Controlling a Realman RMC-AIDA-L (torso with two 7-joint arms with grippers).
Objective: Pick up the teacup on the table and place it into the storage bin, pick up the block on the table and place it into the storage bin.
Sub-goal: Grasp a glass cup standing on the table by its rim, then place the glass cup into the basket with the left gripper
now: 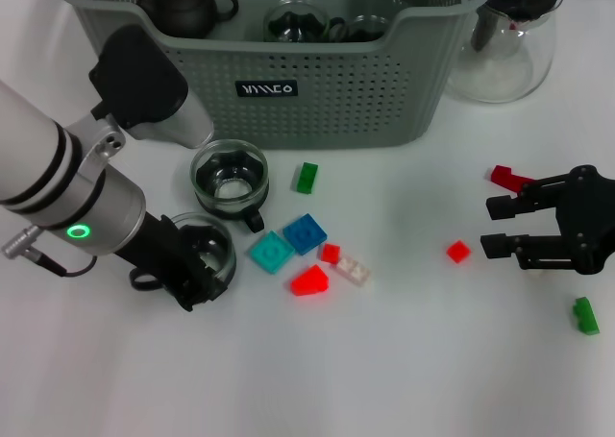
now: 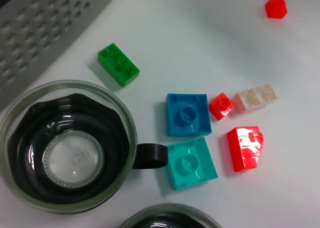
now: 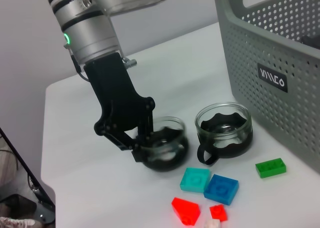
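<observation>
Nearest the robot, the left gripper is closing on the rim of a glass teacup that sits on the white table; the right gripper hovers well off to the right with its jaws apart and nothing between them. Just beyond lie a cluster of blocks and a second teacup, with a green block beside it. Farthest back stands the storage bin, holding a dark teapot and glassware.
</observation>
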